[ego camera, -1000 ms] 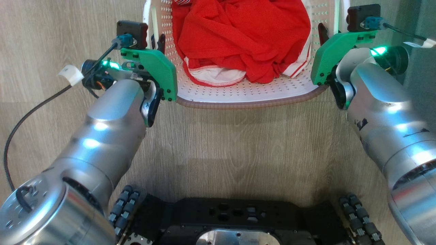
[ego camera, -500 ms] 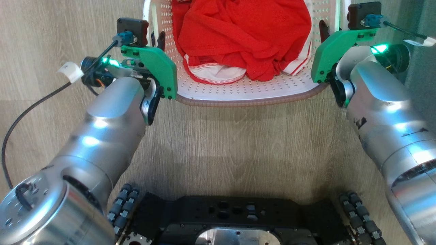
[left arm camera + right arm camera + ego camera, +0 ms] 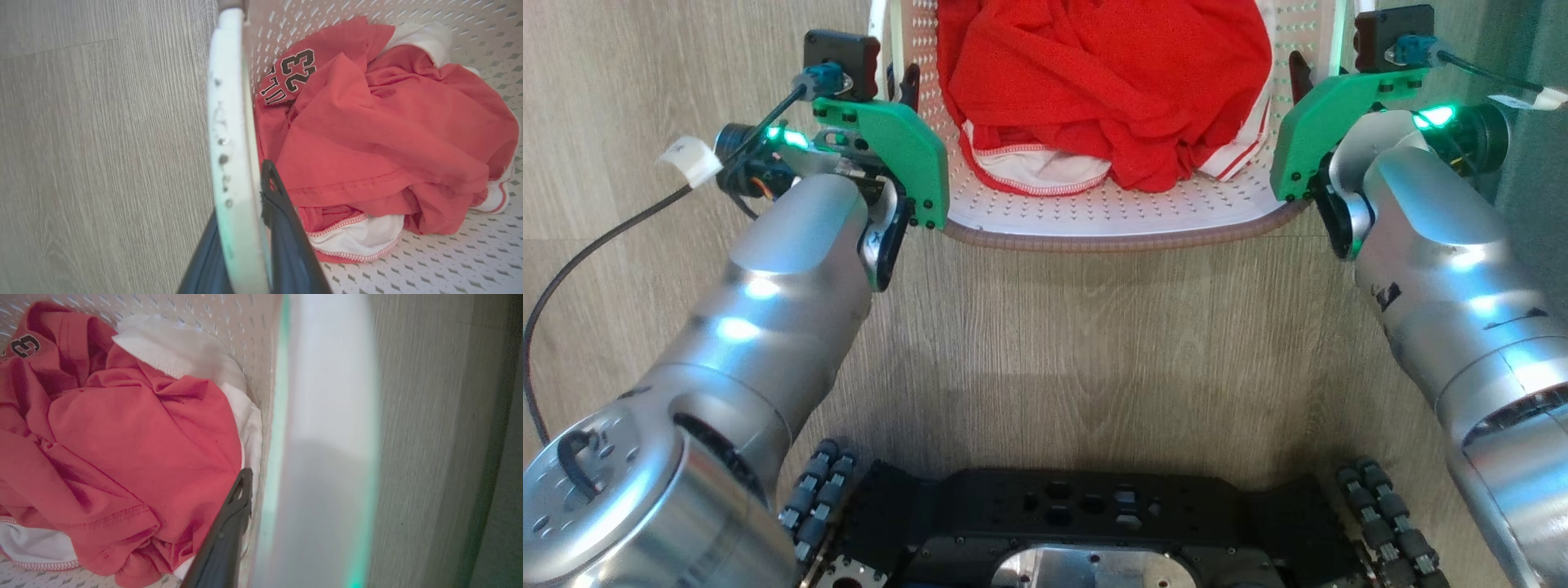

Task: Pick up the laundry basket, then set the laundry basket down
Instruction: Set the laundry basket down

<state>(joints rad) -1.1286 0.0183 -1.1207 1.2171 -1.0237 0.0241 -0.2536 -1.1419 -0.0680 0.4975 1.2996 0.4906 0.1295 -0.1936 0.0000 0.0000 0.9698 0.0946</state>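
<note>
The laundry basket, cream-white and perforated with a brown rim, sits at the top centre of the head view between my arms. It holds a crumpled red jersey with white trim, numbered 23. My left gripper is shut on the basket's left white handle, one dark finger on each side of it. My right gripper clamps the right handle. One of its fingers lies inside against the wall and the other is hidden behind the handle. A shadow lies on the floor under the near rim.
Pale wood-look floor surrounds the basket. My black wheeled base fills the bottom of the head view. A black cable trails from the left wrist. A dark grey surface runs along the right edge, close to my right arm.
The basket and both grippers have crept slightly up the head view, away from my base. The red jersey lies unchanged inside.
</note>
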